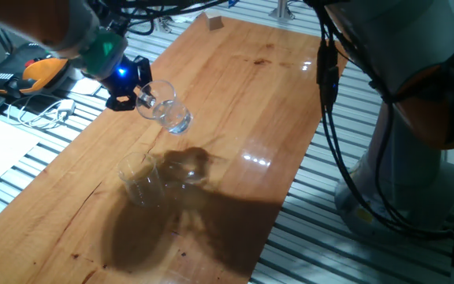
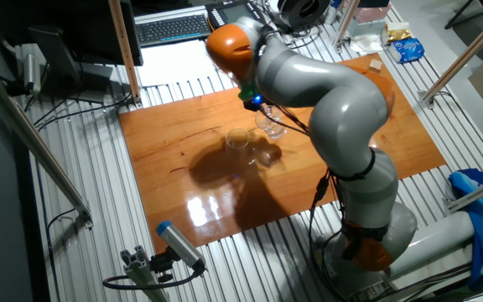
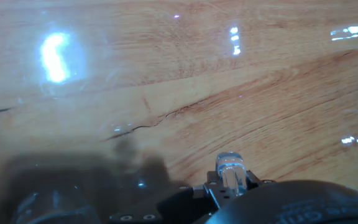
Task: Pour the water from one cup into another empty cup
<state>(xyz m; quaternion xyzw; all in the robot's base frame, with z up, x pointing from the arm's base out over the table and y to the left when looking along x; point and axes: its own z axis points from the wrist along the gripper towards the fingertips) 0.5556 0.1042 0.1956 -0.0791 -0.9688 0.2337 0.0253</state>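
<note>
The gripper [image 1: 142,96] is clamped on the handle of the glass mug [image 1: 166,109], holding it tilted in the air above the wooden surface [image 1: 235,102]. The tumbler [image 1: 139,178] stands upright on the surface, below and just beside the mug.
</note>
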